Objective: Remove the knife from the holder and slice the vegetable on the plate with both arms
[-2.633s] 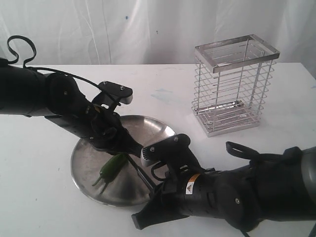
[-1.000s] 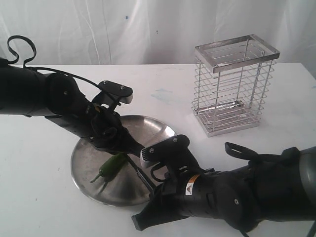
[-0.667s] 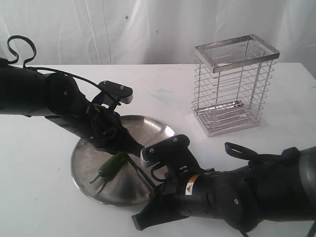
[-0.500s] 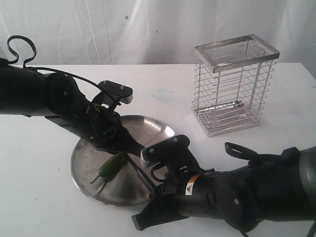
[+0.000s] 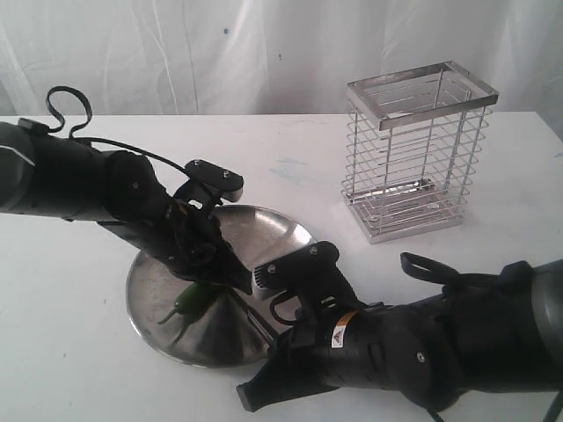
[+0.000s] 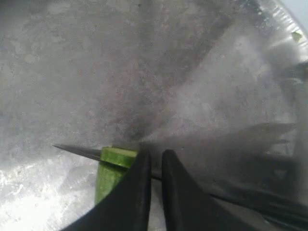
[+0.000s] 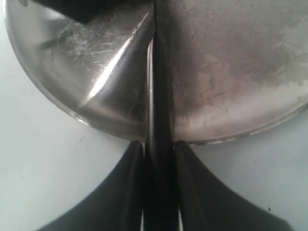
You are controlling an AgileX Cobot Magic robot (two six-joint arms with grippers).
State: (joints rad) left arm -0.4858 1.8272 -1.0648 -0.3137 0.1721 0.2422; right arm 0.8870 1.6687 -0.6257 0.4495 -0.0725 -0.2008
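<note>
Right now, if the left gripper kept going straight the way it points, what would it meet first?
Probably the vegetable: the left gripper has its fingertips nearly closed right over the cut end, where the knife crosses. Below lies the plate; depth is unclear.

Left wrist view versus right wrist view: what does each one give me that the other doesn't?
Only the left wrist view shows the chili pepper with its pale cut face, the knife tip lying against it, and the left tool nearly closed beside it. Only the right wrist view shows the right tool clamped on the knife and more than a sliver of the white table beyond the plate rim. Both show the steel plate and the dark blade.
</note>
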